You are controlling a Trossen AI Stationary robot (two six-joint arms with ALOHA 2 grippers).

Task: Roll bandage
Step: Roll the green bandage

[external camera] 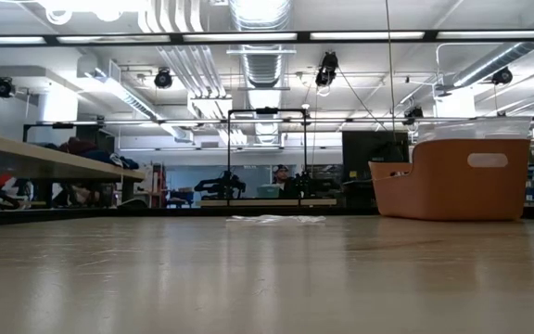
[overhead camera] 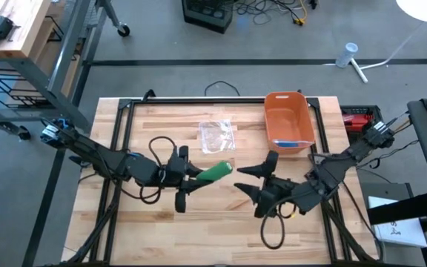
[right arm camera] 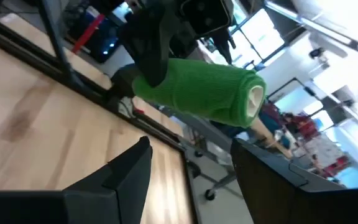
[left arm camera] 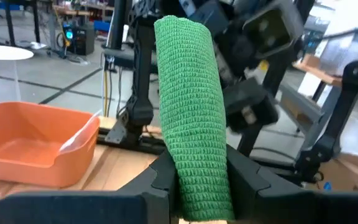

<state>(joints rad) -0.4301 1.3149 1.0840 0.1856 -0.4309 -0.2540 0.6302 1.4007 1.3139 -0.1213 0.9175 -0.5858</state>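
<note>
bandage: green knitted roll (overhead camera: 215, 173), clamped in left gripper (overhead camera: 193, 173), long axis toward 2 o'clock
right gripper (overhead camera: 247, 180): jaws open, empty, at roll's 4 o'clock, near

There are two dark robot arms, each ending in one gripper: the left gripper (overhead camera: 191, 176) and the right gripper (overhead camera: 248, 180). One green bandage roll (overhead camera: 215, 173) is present, along with one orange bin (overhead camera: 288, 121), one clear plastic wrapper (overhead camera: 216, 136), and one wooden table (overhead camera: 213, 230).
</note>
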